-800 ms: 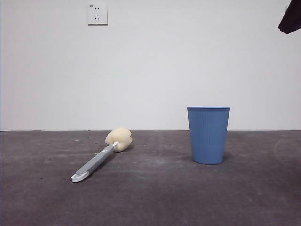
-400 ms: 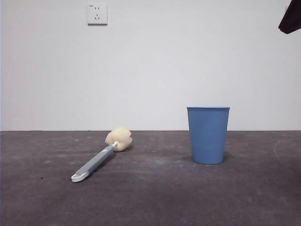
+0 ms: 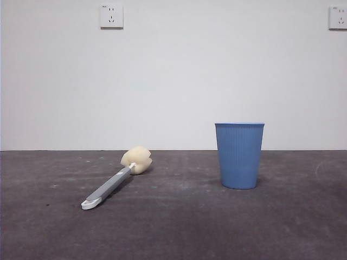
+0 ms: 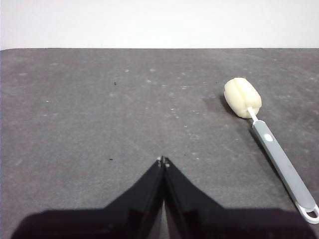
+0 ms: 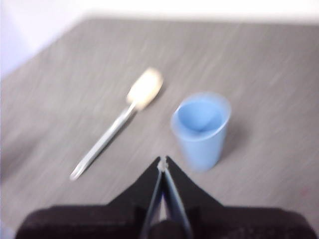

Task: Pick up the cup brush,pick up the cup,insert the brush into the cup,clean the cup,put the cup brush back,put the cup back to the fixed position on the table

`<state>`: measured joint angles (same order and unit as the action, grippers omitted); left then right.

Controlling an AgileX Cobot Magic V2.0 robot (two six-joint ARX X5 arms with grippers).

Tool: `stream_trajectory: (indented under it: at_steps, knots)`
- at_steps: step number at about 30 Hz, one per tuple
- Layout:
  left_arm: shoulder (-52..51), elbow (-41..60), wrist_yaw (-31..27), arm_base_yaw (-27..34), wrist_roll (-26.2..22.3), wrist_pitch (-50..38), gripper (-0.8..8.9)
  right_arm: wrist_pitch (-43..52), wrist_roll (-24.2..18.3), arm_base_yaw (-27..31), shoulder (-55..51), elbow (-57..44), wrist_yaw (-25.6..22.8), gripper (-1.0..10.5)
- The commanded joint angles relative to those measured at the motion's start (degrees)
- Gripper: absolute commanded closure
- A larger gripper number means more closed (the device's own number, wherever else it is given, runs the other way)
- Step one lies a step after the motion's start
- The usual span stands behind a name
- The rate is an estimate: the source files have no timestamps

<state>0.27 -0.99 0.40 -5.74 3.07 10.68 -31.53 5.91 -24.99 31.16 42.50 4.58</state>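
**Status: both items on the table, no pickup begun**

Since the earlier front frames, we note that the black arm tip at the top right corner has left the picture, uncovering a second white wall socket (image 3: pixel 337 17); brush and cup have not shifted.

Front view: the cup brush with slim grey handle, white looped end and cream-yellow sponge head (image 3: pixel 115 184) lies flat on the dark grey matte table (image 3: pixel 179 227). The blue ribbed plastic tumbler cup (image 3: pixel 239 155) stands upright, well apart from it.

Left wrist view: the left gripper (image 4: pixel 163 160) hangs above bare table, jaws pressed together on nothing, the brush off to one side.

Right wrist view (blurred): the right gripper (image 5: pixel 163 161), jaws likewise clenched and empty, hovers near the cup.

We judge every task step outstanding.
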Motion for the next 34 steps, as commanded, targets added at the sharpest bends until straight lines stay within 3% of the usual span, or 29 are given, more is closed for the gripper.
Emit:
stream_trajectory:
  at_steps: [1, 7, 12, 17, 24, 34]
  knots:
    - [-0.1, 0.7, -0.2, 0.2, 0.3, -0.1, 8.17, 4.4, -2.4, 7.8, -3.3, -5.0, 0.2, 9.5]
    - [-0.1, 0.7, -0.3, 0.2, 0.3, -0.1, 8.17, 12.9, -3.7, 18.2, -12.6, -17.0, -0.1, 9.5]
    - [-0.1, 0.7, -0.2, 0.2, 0.3, -0.1, 8.17, 20.6, -3.6, 21.6, -20.3, -27.4, -0.3, 9.5]
    - [-0.1, 0.7, -0.2, 0.2, 0.3, -0.1, 8.17, 21.4, -2.5, 22.6, -25.5, -34.8, -0.4, 9.5]
    - [-0.1, 0.7, -0.2, 0.2, 0.3, -0.1, 8.17, 21.5, 2.3, 22.7, -30.0, -41.7, -0.4, 9.5]
    - [-0.1, 0.7, -0.2, 0.2, 0.3, -0.1, 8.17, 21.2, 3.3, 22.7, -31.1, -42.2, -0.5, 9.5]
